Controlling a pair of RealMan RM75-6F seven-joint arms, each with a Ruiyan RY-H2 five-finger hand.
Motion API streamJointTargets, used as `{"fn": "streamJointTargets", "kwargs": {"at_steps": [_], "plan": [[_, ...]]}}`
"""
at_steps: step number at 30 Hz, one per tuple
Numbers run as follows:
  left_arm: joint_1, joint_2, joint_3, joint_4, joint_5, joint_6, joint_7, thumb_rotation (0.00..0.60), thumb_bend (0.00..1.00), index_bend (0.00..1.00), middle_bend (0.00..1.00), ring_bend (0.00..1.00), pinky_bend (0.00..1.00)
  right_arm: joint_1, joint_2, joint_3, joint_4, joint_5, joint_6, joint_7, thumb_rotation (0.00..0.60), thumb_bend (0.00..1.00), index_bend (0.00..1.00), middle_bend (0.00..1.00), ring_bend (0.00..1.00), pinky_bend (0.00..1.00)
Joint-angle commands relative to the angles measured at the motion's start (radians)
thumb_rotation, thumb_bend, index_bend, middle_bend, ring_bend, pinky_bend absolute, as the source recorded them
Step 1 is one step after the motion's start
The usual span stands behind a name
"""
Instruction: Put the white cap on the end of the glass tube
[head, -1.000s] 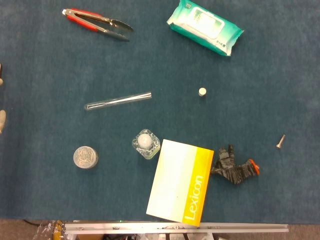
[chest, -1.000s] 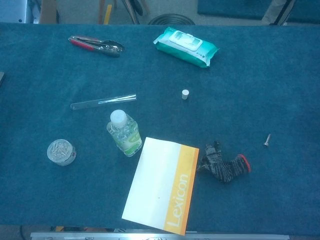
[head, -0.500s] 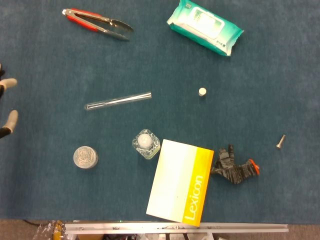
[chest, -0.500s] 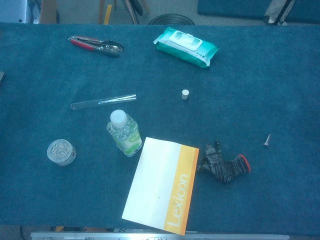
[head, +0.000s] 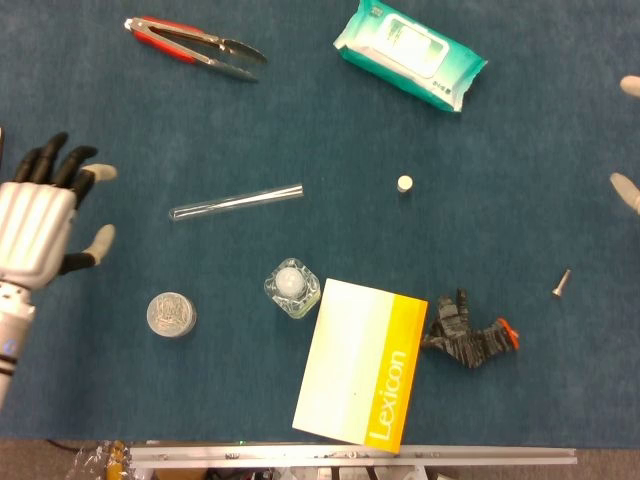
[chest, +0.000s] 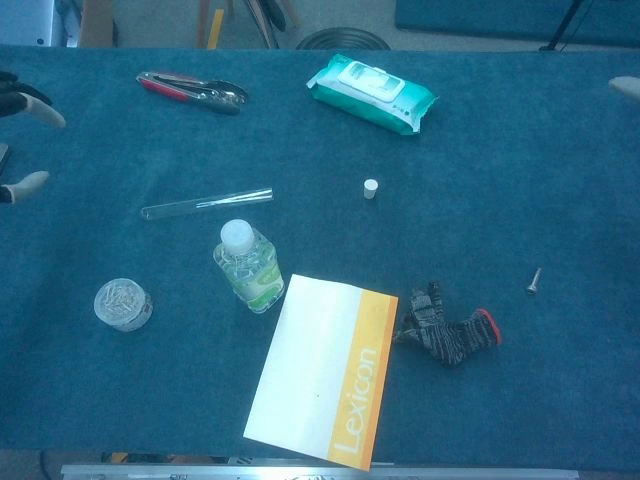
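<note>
Glass tube (head: 236, 202) flat on worktop (head: 500, 140), white cap (head: 404, 183) well apart; left robot hand (head: 40, 215) spread, empty, best lowered squarely over tube's middle; right robot hand (head: 626, 190) barely visible, state undetermined.

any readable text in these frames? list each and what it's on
"Lexicon": white lettering on the yellow band of the booklet, clear in both views.
Wipes pack: printing on the label, too small and blurred to read.
Bottle: green label, nothing legible.
No other text visible.
</note>
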Motion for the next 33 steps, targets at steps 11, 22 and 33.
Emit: {"fn": "streamJointTargets", "kwargs": {"at_steps": [11, 22, 33], "plan": [[-0.157, -0.174, -0.041, 0.047, -0.256, -0.134, 0.223, 0.338, 0.31, 0.28, 0.16, 0.03, 0.12, 0.032, -0.024, 0.009, 0.041, 0.036, -0.031, 0.006, 0.6, 0.21, 0.19, 0.24, 0.13, 0.32], [-0.251, -0.327, -0.042, 0.132, -0.38, -0.14, 0.343, 0.342, 0.28, 0.24, 0.13, 0.03, 0.12, 0.034, -0.024, 0.001, 0.075, 0.039, -0.043, 0.045, 0.6, 0.2, 0.19, 0.24, 0.13, 0.32], [-0.31, -0.441, -0.049, 0.249, -0.465, -0.143, 0.363, 0.538, 0.28, 0.28, 0.16, 0.03, 0.12, 0.033, -0.021, -0.006, 0.102, 0.037, -0.052, 0.08, 0.6, 0.2, 0.19, 0.24, 0.13, 0.32]]}}
